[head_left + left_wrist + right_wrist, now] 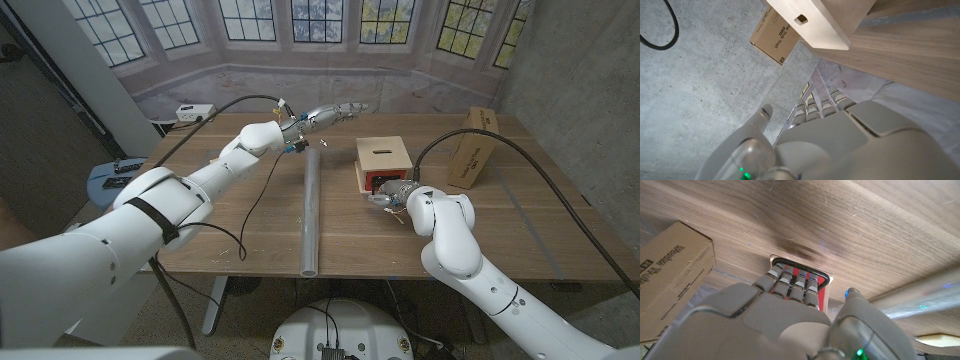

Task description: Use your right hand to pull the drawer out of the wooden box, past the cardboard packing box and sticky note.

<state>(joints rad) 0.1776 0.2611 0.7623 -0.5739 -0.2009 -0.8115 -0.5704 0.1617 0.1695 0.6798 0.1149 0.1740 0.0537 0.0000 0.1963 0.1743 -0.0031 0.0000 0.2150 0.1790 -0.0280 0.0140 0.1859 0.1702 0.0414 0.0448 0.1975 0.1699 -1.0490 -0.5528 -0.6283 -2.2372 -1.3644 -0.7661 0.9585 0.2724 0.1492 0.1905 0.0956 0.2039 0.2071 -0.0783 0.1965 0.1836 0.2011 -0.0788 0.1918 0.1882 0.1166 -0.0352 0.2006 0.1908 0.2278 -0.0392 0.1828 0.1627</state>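
The right hand (388,194) has its fingers (790,278) curled against the red drawer (381,182) at the front of the box (382,159) (mid-counter). A carton (471,146) stands to its right, a tube (311,213) to its left. The left hand (325,114) hovers, fingers extended, holding nothing.

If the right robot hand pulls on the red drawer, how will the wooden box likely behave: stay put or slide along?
The wooden box looks small and light, standing free on the smooth table, so it may slide toward the right robot hand rather than release the red drawer. It looks squat, so tipping seems unlikely. The left robot hand hovers away, not bracing it.
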